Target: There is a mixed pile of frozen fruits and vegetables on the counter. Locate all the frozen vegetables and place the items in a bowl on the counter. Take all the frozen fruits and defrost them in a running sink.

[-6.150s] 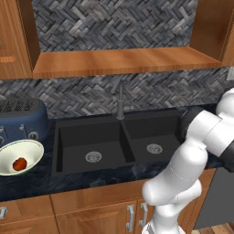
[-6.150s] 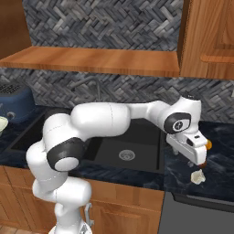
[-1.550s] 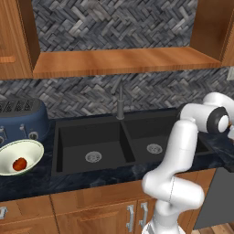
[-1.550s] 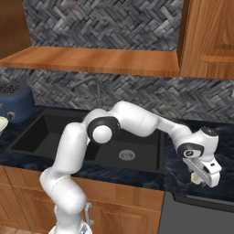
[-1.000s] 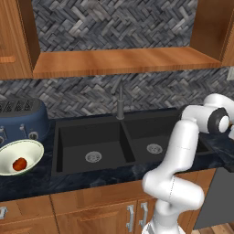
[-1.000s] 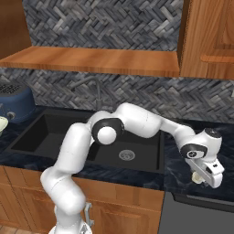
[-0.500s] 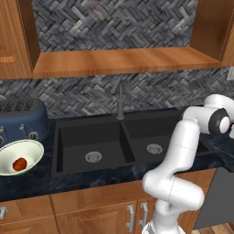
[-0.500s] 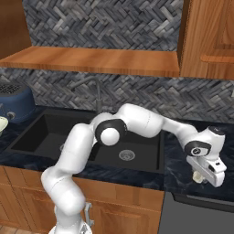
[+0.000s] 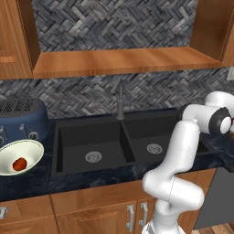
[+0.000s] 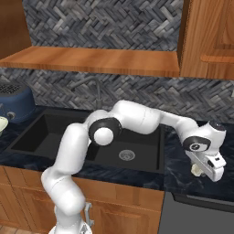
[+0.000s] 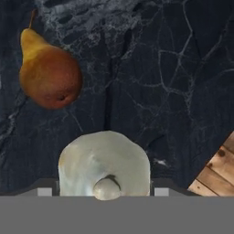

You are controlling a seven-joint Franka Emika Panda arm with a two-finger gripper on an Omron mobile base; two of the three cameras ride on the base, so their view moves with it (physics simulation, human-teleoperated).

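Dark marbled counter [image 11: 173,91] right of the black sink [image 10: 123,151], with wooden cabinets below. Yellow-orange pear [image 11: 48,73] lying on the stone, near the pale garlic bulb [image 11: 104,162] but apart from it; nothing between them. A corner of wood floor at the lower right of the hand view.

Left base view: slim faucet [image 9: 120,101] behind the double basin, blue toaster [image 9: 20,119] at far left, and just in front of it the green-rimmed bowl [image 9: 32,148] with the red tomato [image 9: 19,164] inside. Arm bent far right, wrist at the frame edge. Right base view: arm stretched across the sink, gripper [image 10: 206,170] low over the right counter, a bit of the cream bulb peeking beside it. Hand view alone giving the pear and the bulb close up.

Fingers narrowed on either side of the garlic bulb, apparently closed on it; bulb seemingly lifted slightly off the counter.
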